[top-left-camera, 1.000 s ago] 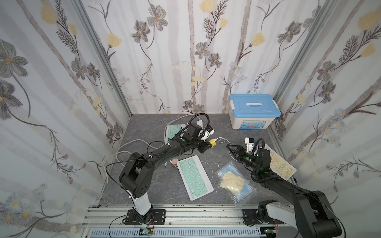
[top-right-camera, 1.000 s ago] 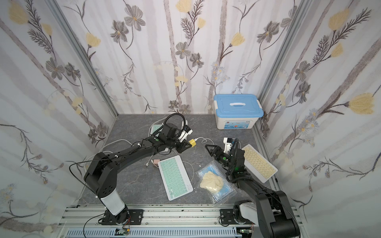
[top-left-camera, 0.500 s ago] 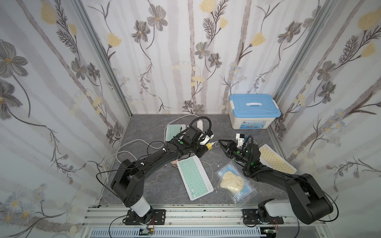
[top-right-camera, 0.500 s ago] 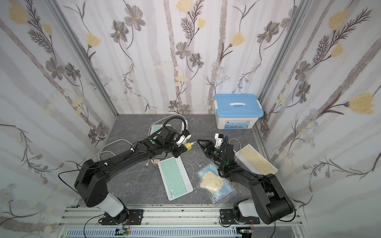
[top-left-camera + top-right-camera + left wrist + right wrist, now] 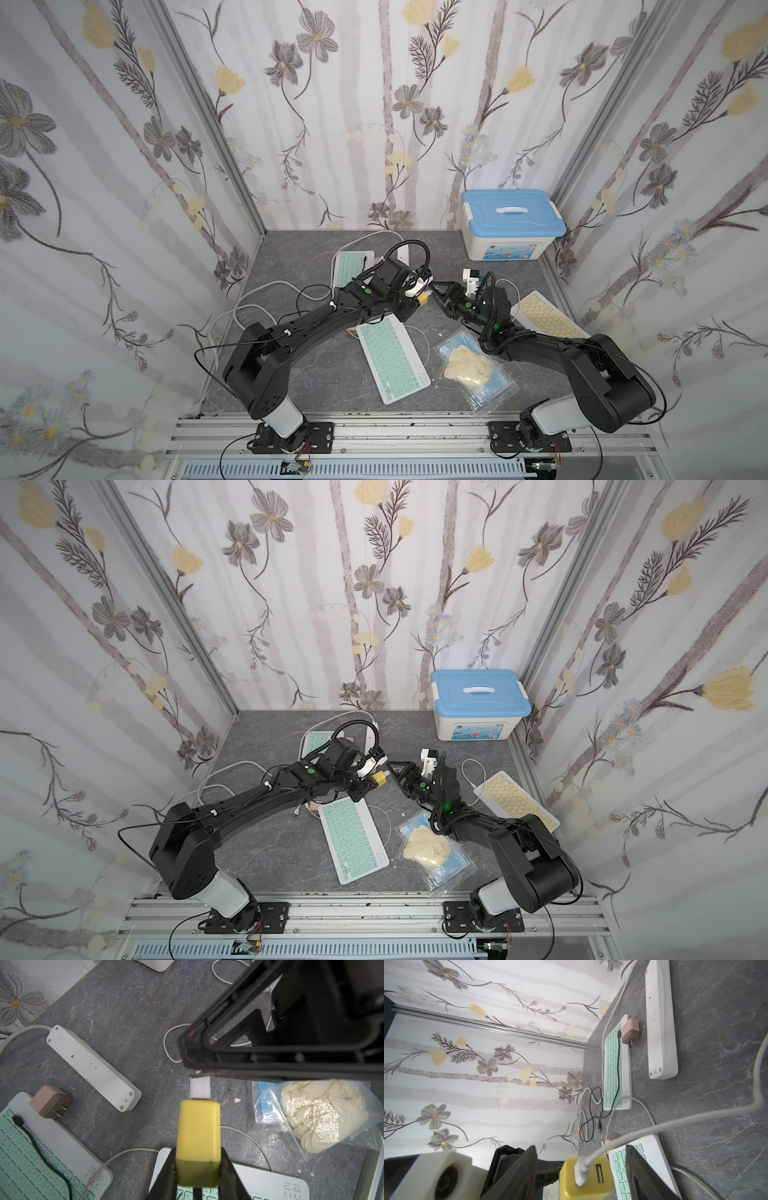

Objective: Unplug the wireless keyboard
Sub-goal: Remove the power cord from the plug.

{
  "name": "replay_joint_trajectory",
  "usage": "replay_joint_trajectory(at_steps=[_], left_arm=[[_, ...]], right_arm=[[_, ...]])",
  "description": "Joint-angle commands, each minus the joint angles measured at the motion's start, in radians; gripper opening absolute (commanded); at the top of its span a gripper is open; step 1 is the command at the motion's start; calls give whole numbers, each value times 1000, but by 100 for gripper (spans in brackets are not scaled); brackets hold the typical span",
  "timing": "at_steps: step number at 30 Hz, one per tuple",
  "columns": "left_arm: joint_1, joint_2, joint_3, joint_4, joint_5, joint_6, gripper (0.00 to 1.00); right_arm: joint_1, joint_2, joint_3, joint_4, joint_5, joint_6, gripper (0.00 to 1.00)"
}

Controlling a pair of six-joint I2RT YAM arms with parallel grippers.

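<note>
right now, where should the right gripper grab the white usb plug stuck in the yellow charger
Grip the white usb plug by its short rigid housing, not the limp cable. Approach from the port end of the yellow charger, opposite the left gripper clamping it, right gripper straddling the plug's flat sides.

Robot test booth in a lab, with walls papered like a living room.
Floral wallpaper panels (image 5: 374, 104) hang on bare aluminium posts (image 5: 210, 120); a grey stone-look tabletop (image 5: 316, 386) ends at a slotted metal rail (image 5: 395, 430), where two black robot arms (image 5: 316, 327) are bolted side by side.
</note>
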Motion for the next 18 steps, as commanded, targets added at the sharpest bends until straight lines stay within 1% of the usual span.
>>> replay_joint_trajectory(at_steps=[1, 3, 8, 10, 18], left_arm=[[0, -2, 13, 2, -9, 26, 0], [0, -1, 13, 2, -6, 26, 0], [0, -2, 14, -3, 7, 35, 0], [0, -3, 13, -2, 4, 34, 0], [0, 0, 9, 4, -2, 34, 0]], right_arm=[[12, 17, 12, 65, 2, 23, 65], [23, 27, 17, 71, 2, 21, 65], [27, 58, 7, 166, 1, 35, 54], [28, 68, 5, 201, -3, 51, 48], [42, 74, 6, 185, 15, 70, 37]])
